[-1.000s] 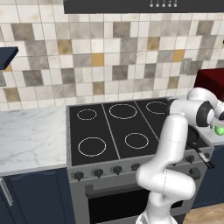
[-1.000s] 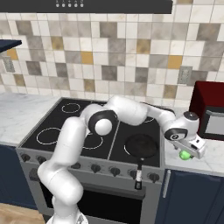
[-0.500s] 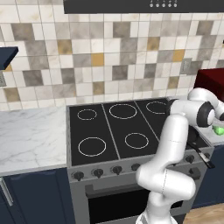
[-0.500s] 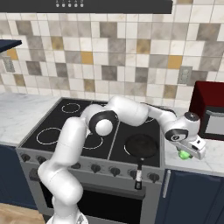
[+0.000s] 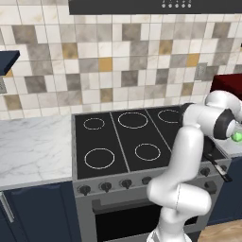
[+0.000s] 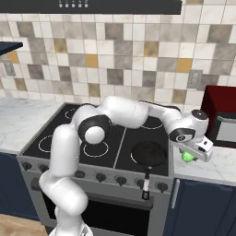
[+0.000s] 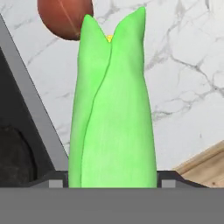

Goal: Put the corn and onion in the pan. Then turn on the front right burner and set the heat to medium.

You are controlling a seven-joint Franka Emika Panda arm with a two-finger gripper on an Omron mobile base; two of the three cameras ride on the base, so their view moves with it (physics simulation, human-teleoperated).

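The white arm (image 6: pixel 115 113) is being stretched over the black cooktop (image 5: pixel 118 142) toward the right side of the frame in the right base view. The fingers (image 6: pixel 190 156) are being held low over the marble worktop (image 6: pixel 216 166), just to the right of the stove.

The corn (image 7: pixel 113 109) is being shown very big in the middle of the hand view, and its pointed tip is being aimed at the top of the frame. The dark finger tips (image 7: pixel 57 180) are being pressed against both sides of the corn at the bottom, so the fingers are being clamped on the corn. In the right base view the corn is being seen as a small green bit under the hand. It is also being seen as a green bit at the right edge of the left base view.

The onion (image 7: pixel 65 17) is being seen at the top left of the hand view, on the worktop just past the corn's tip.

The pan (image 6: pixel 149 154) is being kept on the cooktop at the lower middle of the right base view. Its handle (image 6: pixel 146 182) is being pointed down over the front edge, past the knobs (image 6: pixel 120 179).
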